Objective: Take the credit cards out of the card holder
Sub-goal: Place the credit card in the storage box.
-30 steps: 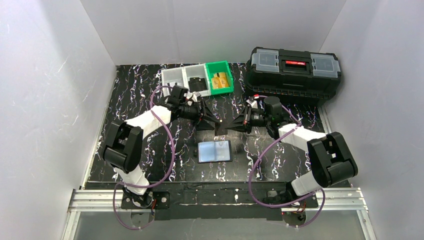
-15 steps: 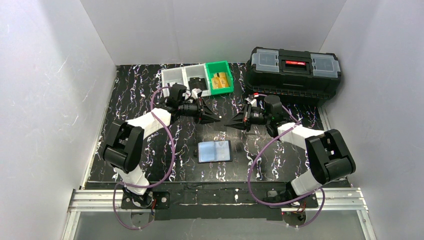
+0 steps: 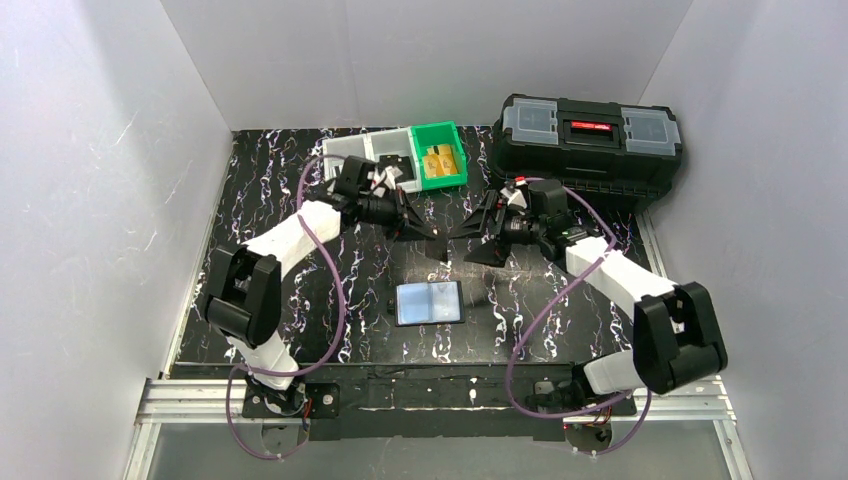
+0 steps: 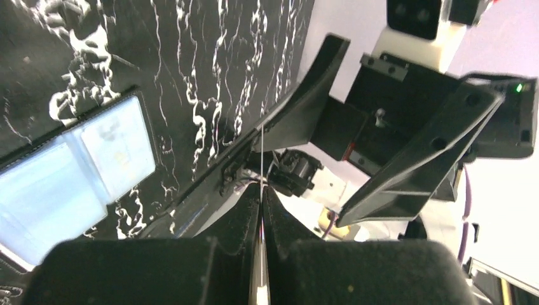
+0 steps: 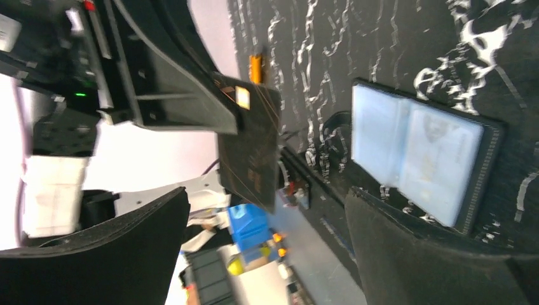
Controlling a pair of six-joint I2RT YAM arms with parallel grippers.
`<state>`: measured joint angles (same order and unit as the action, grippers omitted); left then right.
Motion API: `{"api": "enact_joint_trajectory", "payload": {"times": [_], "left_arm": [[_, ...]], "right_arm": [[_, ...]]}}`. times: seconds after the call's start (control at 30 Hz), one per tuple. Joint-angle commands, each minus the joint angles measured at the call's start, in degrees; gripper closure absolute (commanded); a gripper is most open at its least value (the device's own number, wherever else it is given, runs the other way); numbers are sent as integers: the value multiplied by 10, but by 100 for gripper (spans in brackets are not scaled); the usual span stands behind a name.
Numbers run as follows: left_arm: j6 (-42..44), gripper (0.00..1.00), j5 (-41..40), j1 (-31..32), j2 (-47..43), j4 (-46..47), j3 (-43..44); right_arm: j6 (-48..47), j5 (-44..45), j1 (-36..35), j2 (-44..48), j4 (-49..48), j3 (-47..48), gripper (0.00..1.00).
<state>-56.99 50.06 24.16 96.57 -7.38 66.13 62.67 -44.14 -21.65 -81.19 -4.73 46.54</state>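
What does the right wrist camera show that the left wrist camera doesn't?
Only the right wrist view shows the flat face of the dark card and its gold chip, pinched in the left pincer. Only the left wrist view shows the right pincer head-on, open, with the card just a thin edge. Both show the card holder lying open on the table, pale pockets up.

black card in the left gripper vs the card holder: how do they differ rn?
The black card is pinched off the table in the left gripper; the card holder lies flat on the table. The card is one thin dark sheet; the holder is spread open, showing pale blue-grey pockets. Both are black and rectangular.
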Motion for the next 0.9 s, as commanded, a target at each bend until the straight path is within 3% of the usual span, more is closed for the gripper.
{"api": "enact_joint_trajectory", "payload": {"times": [0.0,0.23,0.6,0.87], "left_arm": [[124,100,-117,-16,-40,-160,117],[214,100,-252,-56,30,-237,265],[265,100,-265,-110,231,-216,490],[284,100,-283,-117,357,-198,634]], "right_arm": [[-103,93,0,50,171,50,2],[-140,158,-1,94,246,51,2],[-189,208,-1,173,363,60,2],[-180,226,-1,250,389,32,2]]}}
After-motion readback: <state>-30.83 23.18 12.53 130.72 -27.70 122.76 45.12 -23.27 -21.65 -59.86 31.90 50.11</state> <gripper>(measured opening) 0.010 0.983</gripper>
